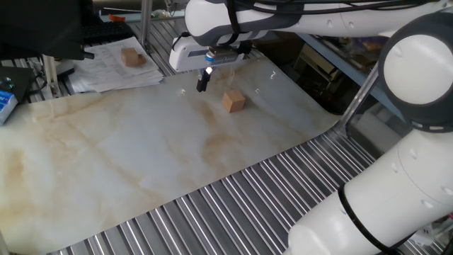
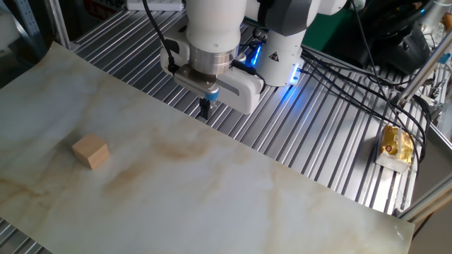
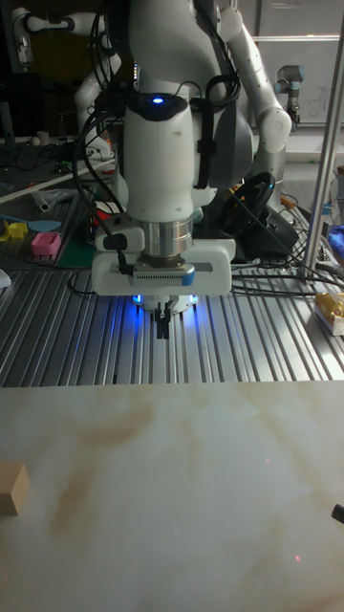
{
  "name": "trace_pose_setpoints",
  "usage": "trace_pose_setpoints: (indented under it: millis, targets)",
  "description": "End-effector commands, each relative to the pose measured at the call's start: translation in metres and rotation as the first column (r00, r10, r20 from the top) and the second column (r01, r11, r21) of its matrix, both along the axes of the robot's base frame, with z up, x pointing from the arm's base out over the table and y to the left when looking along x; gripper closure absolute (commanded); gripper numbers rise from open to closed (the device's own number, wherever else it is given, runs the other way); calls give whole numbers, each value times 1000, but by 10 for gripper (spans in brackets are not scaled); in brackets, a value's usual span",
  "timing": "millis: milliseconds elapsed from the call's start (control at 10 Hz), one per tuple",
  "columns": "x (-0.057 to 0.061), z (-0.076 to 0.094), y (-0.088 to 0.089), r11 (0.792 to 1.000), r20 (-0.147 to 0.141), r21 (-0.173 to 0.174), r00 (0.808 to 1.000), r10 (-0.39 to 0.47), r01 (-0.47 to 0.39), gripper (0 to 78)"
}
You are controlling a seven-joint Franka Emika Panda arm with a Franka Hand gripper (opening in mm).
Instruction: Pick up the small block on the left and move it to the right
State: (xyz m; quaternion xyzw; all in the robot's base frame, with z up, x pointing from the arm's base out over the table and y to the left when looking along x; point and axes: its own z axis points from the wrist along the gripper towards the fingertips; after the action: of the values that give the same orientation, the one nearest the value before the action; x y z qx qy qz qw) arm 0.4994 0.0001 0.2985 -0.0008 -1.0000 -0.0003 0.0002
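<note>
The small block (image 1: 233, 101) is a light-tan wooden cube lying on the marbled sheet (image 1: 141, 163). It also shows at the left in the other fixed view (image 2: 91, 152) and at the left edge of the tall view (image 3: 11, 490). My gripper (image 1: 203, 81) hangs above the sheet's far edge, apart from the block and a short way to one side of it. Its dark fingers (image 2: 205, 109) are pressed together with nothing between them, and they point straight down (image 3: 164, 330).
A second, browner block (image 1: 131, 57) rests on a pile of papers (image 1: 106, 67) beyond the sheet. Ribbed metal table surface (image 1: 233, 205) surrounds the sheet. A yellow packet (image 2: 395, 146) lies on the ribs, and cables (image 2: 339, 77) run behind the arm.
</note>
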Motion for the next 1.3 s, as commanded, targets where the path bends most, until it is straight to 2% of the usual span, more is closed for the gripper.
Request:
trace_pose_setpoints:
  millis: [100,1300]
  targets:
    - [0,0,0,999,48,-17,999,-27,28,776]
    - [0,0,0,1000,50,-9,998,-29,30,776]
